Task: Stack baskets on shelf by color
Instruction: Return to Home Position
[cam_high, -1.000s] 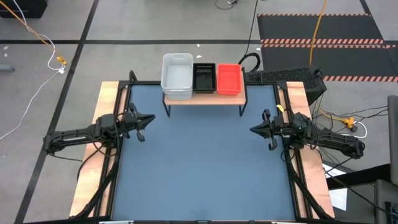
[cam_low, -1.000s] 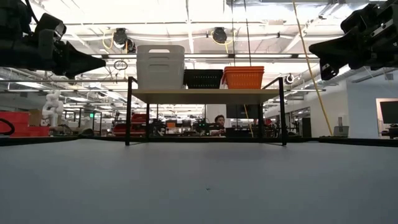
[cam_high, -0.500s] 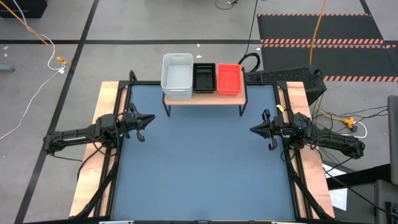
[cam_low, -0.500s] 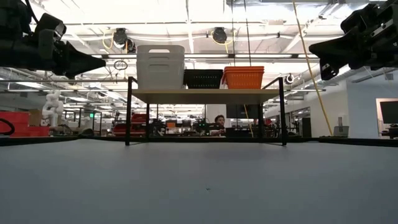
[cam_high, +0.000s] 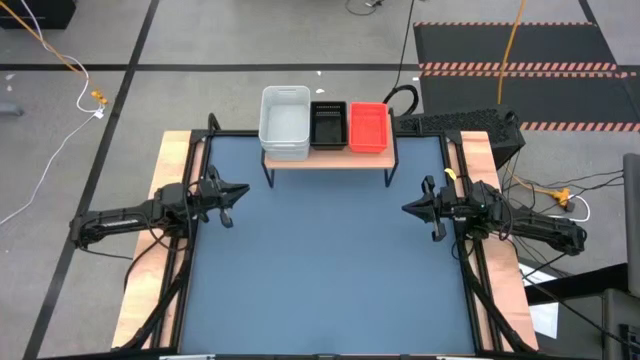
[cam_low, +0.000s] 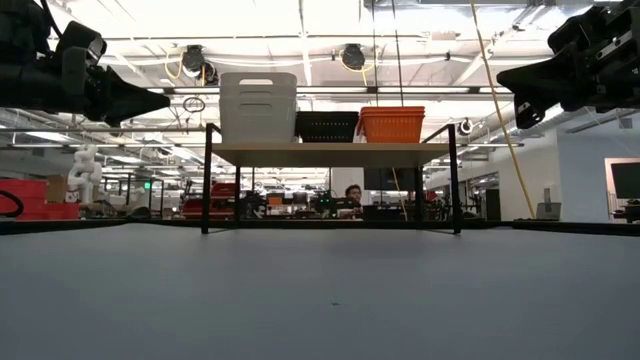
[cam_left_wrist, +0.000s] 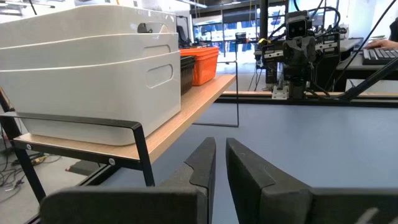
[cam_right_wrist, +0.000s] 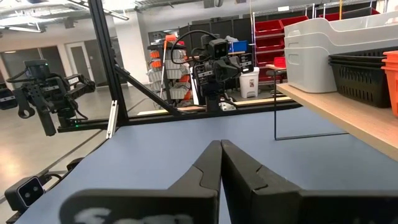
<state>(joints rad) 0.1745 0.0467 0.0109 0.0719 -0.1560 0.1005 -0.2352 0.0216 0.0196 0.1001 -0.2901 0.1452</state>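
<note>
The shelf (cam_high: 330, 156) stands on thin black legs at the table's far edge. On it sit side by side a stack of white baskets (cam_high: 285, 122) on the left, black baskets (cam_high: 328, 125) in the middle and red baskets (cam_high: 368, 127) on the right; the same three stacks show in the low view as white (cam_low: 258, 107), black (cam_low: 327, 126) and orange (cam_low: 391, 124). My left gripper (cam_high: 243, 190) hovers slightly open at the table's left edge, my right gripper (cam_high: 405, 208) shut at the right edge. Both are close to the shelf and hold nothing.
The blue table top (cam_high: 325, 260) stretches between the two arms, with light wooden side strips (cam_high: 170, 160) beyond it. The shelf's black legs (cam_low: 206, 180) stand on the far part of the table. Cables and a keyboard (cam_high: 455, 122) lie beyond the table's right side.
</note>
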